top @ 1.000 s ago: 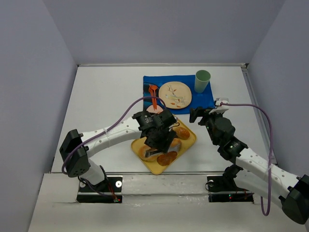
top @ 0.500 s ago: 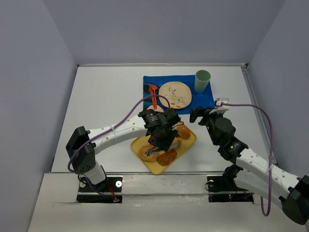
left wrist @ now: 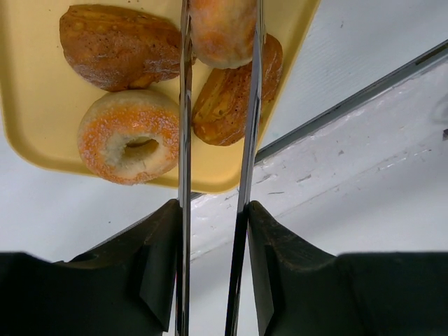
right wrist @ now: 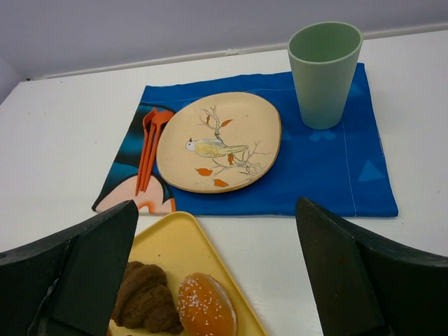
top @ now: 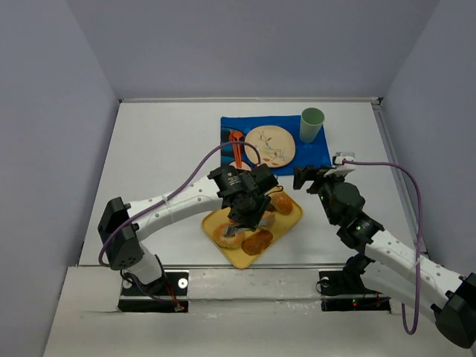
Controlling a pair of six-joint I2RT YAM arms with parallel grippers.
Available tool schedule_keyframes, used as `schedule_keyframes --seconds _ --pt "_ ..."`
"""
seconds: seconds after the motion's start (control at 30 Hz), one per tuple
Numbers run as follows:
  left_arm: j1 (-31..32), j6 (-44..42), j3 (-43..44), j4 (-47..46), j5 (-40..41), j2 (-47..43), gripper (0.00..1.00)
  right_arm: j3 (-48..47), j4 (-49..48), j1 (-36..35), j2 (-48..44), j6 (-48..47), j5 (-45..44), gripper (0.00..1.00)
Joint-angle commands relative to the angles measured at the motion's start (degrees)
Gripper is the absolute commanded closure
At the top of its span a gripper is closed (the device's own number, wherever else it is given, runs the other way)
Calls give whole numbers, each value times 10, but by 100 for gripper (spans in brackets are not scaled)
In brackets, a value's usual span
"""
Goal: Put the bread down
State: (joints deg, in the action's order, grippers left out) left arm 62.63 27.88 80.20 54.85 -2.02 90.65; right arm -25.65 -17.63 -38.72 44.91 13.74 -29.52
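While the roll (left wrist: 222, 31) hangs over the yellow tray (left wrist: 42, 133), a level carry to the plate (right wrist: 269, 133) looks best.
Left fingers (left wrist: 185, 140) are clenched on it by the tabletop's near edge; right fingers (right wrist: 91, 273) are spread, idle. I'd release low.

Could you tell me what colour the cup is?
Pale green cup, clearest in right wrist view.

On the table (top: 160, 149) a tray (top: 239, 259) set near the front edge, bread (top: 257, 242) laid in it, mat (top: 316, 152) spread behind the tray, plate (top: 269, 146) placed mid-mat, cup (top: 312, 124) stood at its right rear, utensils (top: 236, 143) laid left of the plate.
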Motion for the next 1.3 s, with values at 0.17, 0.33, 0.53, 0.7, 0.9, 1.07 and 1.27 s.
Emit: schedule_keyframes --seconds 0.17,0.33,0.53,0.7,0.9,1.07,1.27 --pt "7 20 90 -11 43 -86 59 1 -32 -5 -11 1 -8 0" --pt "1 58 151 12 190 -52 61 7 -32 -5 -29 10 -30 0" --pt "-40 33 177 -97 256 4 61 31 -34 -5 -85 29 -77 0" --pt "-124 4 230 -163 256 70 60 54 -37 -5 -135 36 -102 0" --pt "-199 -31 243 -238 186 156 59 73 -51 -5 -168 43 -126 0" --pt "-226 -61 277 -260 144 230 59 75 -55 -5 -164 43 -135 0" --pt "-227 -85 294 -275 99 268 53 74 -56 -5 -154 45 -154 0"
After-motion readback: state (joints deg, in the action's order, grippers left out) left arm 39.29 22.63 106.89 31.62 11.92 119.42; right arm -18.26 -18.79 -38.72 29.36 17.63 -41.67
